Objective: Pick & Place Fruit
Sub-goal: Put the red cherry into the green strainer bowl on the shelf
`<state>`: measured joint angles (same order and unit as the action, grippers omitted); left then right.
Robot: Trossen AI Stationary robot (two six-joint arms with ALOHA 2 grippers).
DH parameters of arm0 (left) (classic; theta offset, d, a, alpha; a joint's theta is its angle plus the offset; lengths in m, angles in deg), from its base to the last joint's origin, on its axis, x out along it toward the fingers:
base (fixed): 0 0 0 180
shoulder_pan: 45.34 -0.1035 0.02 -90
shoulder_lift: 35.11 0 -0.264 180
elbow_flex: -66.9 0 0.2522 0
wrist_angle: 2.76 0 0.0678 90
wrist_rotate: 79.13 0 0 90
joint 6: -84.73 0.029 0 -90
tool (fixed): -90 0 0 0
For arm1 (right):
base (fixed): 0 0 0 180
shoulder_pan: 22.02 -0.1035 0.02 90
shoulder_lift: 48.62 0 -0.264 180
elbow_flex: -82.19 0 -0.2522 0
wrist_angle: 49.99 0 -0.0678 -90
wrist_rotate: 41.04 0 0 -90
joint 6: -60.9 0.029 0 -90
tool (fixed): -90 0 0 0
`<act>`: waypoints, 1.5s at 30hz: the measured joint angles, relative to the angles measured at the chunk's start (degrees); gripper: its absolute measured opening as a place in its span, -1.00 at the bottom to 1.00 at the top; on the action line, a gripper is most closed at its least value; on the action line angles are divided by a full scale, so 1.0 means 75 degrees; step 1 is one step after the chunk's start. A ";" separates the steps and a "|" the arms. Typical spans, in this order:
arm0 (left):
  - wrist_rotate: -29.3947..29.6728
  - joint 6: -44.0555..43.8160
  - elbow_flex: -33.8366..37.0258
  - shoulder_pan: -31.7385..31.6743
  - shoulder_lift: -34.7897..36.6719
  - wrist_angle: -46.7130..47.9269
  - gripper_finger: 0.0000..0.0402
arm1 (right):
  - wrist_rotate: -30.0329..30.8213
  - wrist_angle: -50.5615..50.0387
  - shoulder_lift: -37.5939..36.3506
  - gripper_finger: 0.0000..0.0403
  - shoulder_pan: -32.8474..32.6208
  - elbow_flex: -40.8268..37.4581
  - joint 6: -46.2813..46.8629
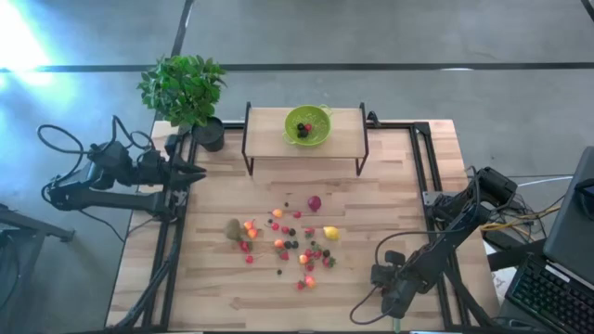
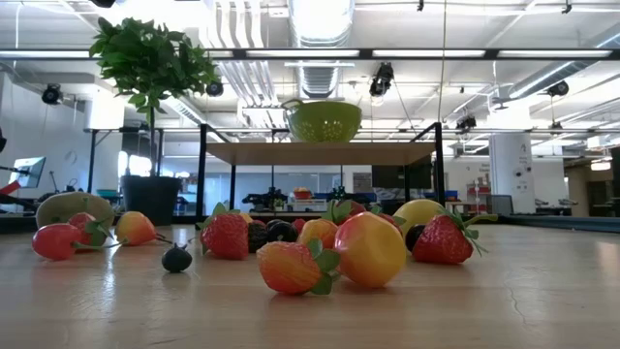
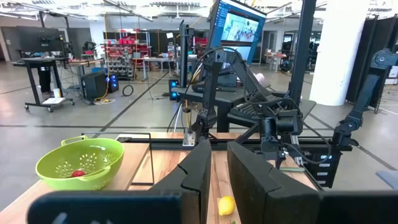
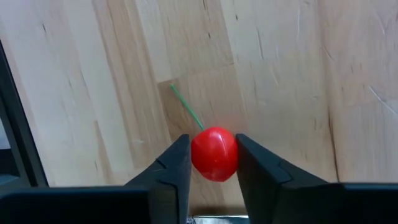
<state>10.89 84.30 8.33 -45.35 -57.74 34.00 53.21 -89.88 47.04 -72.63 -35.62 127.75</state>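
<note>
Several small toy fruits [image 1: 288, 243], red, orange, yellow and dark, lie scattered on the wooden table's middle, with a brown kiwi [image 1: 233, 228] at their left. The low view shows them close up [image 2: 368, 247]. My right gripper [image 1: 394, 299] points down near the table's near right corner, shut on a red cherry [image 4: 214, 154] with a green stem. My left gripper [image 1: 200, 173] waits level at the table's left edge, slightly open and empty. A lime-green bowl [image 1: 307, 124] holding a few small fruits stands on a raised shelf [image 1: 269, 139] at the far side. My right gripper pinches the cherry's round body [image 4: 198, 155] between its two fingers, one on each side. The fingers come from above, pointing steeply down. The stem [image 4: 186, 112] sticks out beyond the fingertips over the wood. I cannot tell whether the cherry is clear of the table.
A potted plant [image 1: 186, 88] stands at the far left corner beside the shelf. Black rails [image 1: 422, 176] run along the table's left and right sides. Bare wood lies between the fruit cluster and my right gripper [image 1: 357, 278].
</note>
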 joint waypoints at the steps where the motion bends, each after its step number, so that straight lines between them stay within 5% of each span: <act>1: -0.0001 0.0000 0.0001 0.0000 -0.0001 0.0000 -0.69 | 0.0000 0.0000 0.0000 -0.55 0.0000 0.0000 -0.0002; 9: 0.0000 0.0000 0.0002 0.0003 0.0002 0.0000 -0.69 | -0.0003 -0.0018 0.0003 -0.41 0.0010 0.0000 -0.0060; 17: 0.0000 0.0000 0.0001 0.0003 0.0001 0.0000 -0.69 | -0.0192 -0.0251 -0.0267 -0.55 0.0329 -0.0037 -0.0927; 24: -0.0001 -0.0001 0.0001 0.0003 0.0002 0.0003 -0.69 | -0.0174 -0.0892 -0.0984 -0.45 0.0858 -0.0029 -0.1787; 45: 0.0001 0.0000 0.0001 0.0005 0.0001 0.0002 -0.69 | 0.0318 -0.0698 -0.3111 -0.48 0.4193 -0.0020 -0.6538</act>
<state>10.90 84.30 8.34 -45.32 -57.73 34.02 55.59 -95.11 23.71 -41.18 -35.78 78.71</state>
